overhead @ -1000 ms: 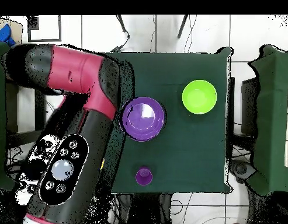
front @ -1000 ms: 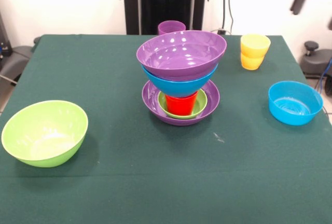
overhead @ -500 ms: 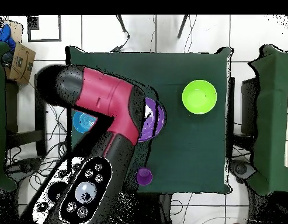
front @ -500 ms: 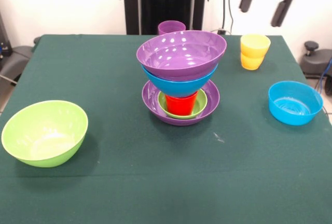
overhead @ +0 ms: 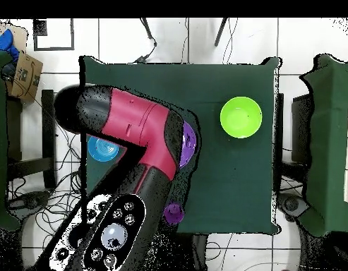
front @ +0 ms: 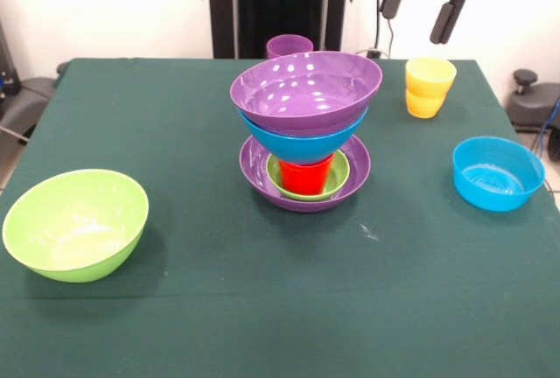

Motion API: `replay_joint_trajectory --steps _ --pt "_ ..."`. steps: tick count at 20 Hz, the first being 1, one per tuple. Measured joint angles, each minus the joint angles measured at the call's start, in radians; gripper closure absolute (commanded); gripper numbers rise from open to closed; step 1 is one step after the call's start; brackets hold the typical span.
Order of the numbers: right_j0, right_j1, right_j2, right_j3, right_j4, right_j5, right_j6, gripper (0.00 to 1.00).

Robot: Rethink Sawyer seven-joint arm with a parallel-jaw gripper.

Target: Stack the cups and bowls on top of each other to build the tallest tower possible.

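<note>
The tower stands at the table's middle: a purple base bowl (front: 261, 168), a small green bowl (front: 339, 177), a red cup (front: 305, 175), a large blue bowl (front: 302, 143) and a purple bowl (front: 306, 89) on top. Two stacked yellow cups (front: 430, 87) stand at the far right. A purple cup (front: 289, 45) stands behind the tower. My gripper (front: 420, 6) is open and empty, high above the table, above and slightly left of the yellow cups. In the overhead view my arm (overhead: 134, 130) hides the gripper and most of the tower; only the top purple bowl's edge (overhead: 188, 145) shows.
A large lime green bowl (front: 75, 224) sits at the near left, at the upper right in the overhead view (overhead: 241, 117). A small blue bowl (front: 497, 173) sits at the right, partly seen under the arm in the overhead view (overhead: 101, 148). The purple cup (overhead: 175, 213) shows near the robot's base.
My gripper has come into the front view at the top right and moved left, towards the space above the yellow cups. In the overhead view the arm has swung over the tower.
</note>
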Motion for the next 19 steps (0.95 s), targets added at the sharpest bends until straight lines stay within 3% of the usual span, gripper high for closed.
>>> replay_joint_trajectory --steps 19 --pt "-0.082 -0.025 0.071 0.013 -0.066 -0.018 0.0 0.0"
